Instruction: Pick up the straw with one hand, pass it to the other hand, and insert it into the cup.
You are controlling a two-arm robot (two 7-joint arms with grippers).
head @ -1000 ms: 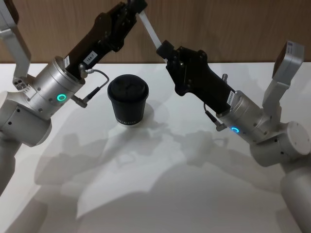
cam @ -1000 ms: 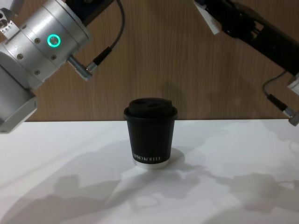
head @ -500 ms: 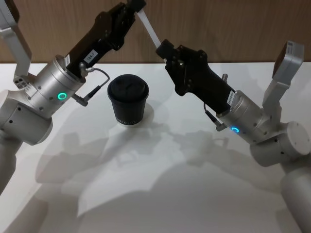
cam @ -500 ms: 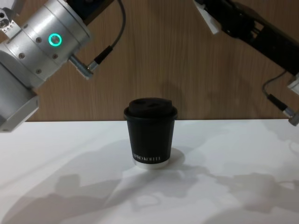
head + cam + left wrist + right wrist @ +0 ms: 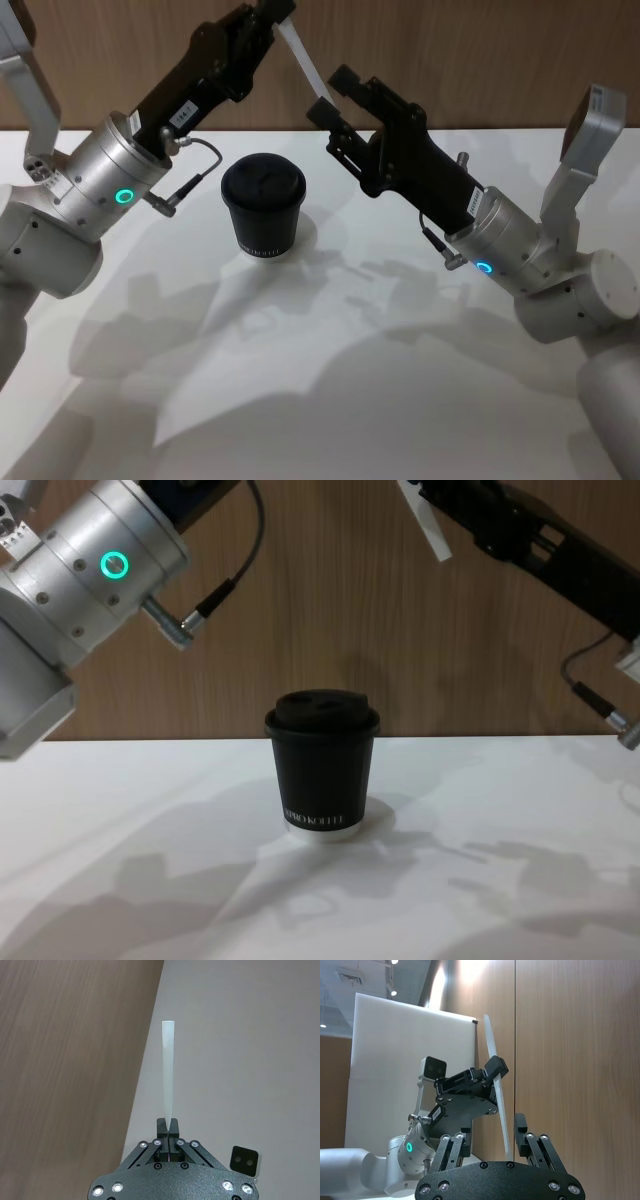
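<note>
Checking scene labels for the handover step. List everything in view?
straw: 1, white, in the air beyond the cup, slanting between the two grippers
cup: 1, black with black lid, upright on the table
table: 1, white, under the cup
wall: 1, brown wood, behind the table
cable: 1, dark with silver plug, at the left wrist
left gripper: 1, black, raised, shut on the straw's upper end
right gripper: 1, black, raised, open, fingers either side of the straw's lower end

The fingers [image 5: 347, 80] of the right gripper [image 5: 331, 98] have parted off the straw [image 5: 303, 62], one now at 1 o'clock and one at 7 o'clock of its lower tip, leaving the left gripper [image 5: 280, 12] alone holding it.
</note>
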